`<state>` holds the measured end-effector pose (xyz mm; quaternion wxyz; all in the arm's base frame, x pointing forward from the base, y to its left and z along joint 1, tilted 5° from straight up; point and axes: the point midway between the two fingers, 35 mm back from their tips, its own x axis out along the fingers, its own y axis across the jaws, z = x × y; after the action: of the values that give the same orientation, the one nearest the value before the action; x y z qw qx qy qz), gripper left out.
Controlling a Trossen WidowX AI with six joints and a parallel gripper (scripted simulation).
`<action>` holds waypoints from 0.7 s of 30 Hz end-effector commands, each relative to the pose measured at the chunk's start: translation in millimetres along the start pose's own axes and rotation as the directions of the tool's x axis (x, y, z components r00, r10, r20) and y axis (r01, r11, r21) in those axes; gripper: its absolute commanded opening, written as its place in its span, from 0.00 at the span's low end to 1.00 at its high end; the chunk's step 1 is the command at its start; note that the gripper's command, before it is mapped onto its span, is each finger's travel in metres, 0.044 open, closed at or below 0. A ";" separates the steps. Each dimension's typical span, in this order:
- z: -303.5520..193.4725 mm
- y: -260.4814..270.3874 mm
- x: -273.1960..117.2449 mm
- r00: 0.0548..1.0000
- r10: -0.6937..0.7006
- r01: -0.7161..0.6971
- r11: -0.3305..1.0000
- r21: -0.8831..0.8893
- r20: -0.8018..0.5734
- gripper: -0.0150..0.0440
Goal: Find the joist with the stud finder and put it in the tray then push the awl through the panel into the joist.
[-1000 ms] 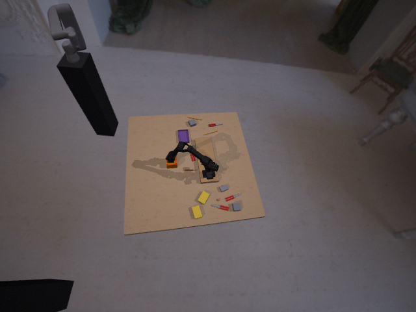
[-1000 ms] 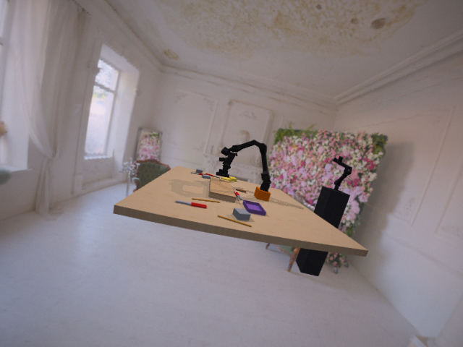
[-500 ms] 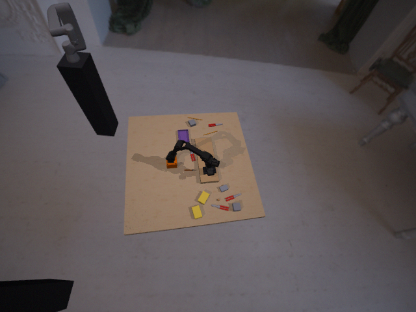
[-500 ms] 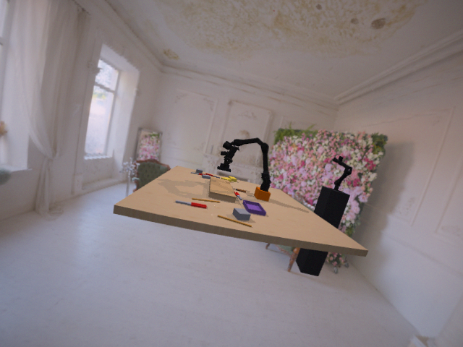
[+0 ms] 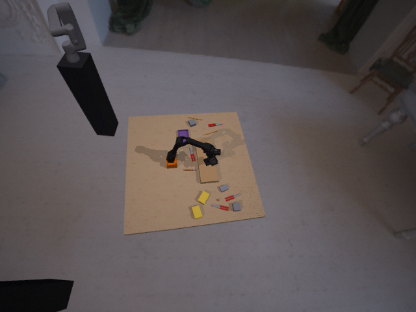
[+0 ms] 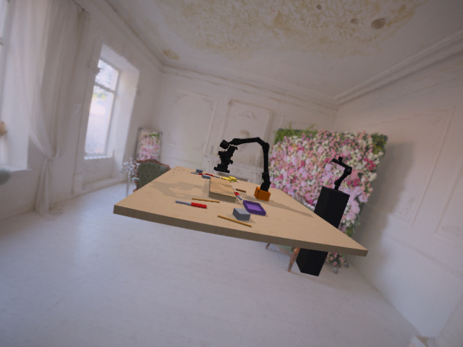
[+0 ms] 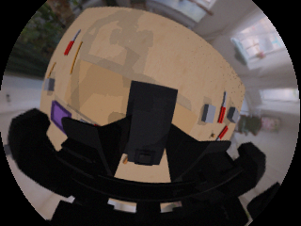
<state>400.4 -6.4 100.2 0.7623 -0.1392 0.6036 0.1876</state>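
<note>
Yellow blocks [image 5: 203, 197] [image 6: 229, 178], grey blocks [image 5: 236, 206] [image 6: 241, 214] [image 7: 208, 113], flower wall [image 6: 321, 160]

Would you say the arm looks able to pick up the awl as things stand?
Probably not yet: its gripper is shut on the black stud finder, which should go into the tray first. The awl lies beside the panel, seemingly within reach.

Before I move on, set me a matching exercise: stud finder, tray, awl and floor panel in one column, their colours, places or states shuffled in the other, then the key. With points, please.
1. Stud finder [image 5: 208, 162] [image 6: 221, 170] [image 7: 152, 118]
2. Tray [image 5: 182, 132] [image 6: 254, 207] [image 7: 61, 115]
3. Awl [image 5: 188, 169] [image 6: 241, 191] [image 7: 125, 160]
4. Floor panel [image 5: 208, 177] [image 6: 221, 192] [image 7: 101, 85]

A. Light brown
B. Held up, between the fingers
C. Purple
D. Lying near the orange base [image 5: 171, 165] [image 6: 262, 194]

Pairs: 1-B, 2-C, 3-D, 4-A
</note>
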 end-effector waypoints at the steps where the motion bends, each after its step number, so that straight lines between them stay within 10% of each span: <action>1: 11.4 27.5 1.8 1.000 0.021 -0.020 0.997 -0.074 0.011 0.25; 21: 31.8 166.4 11.4 0.992 0.124 -0.114 0.909 -0.401 -0.002 0.25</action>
<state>364.1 137.3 97.5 0.7190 -0.2390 0.5619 0.3320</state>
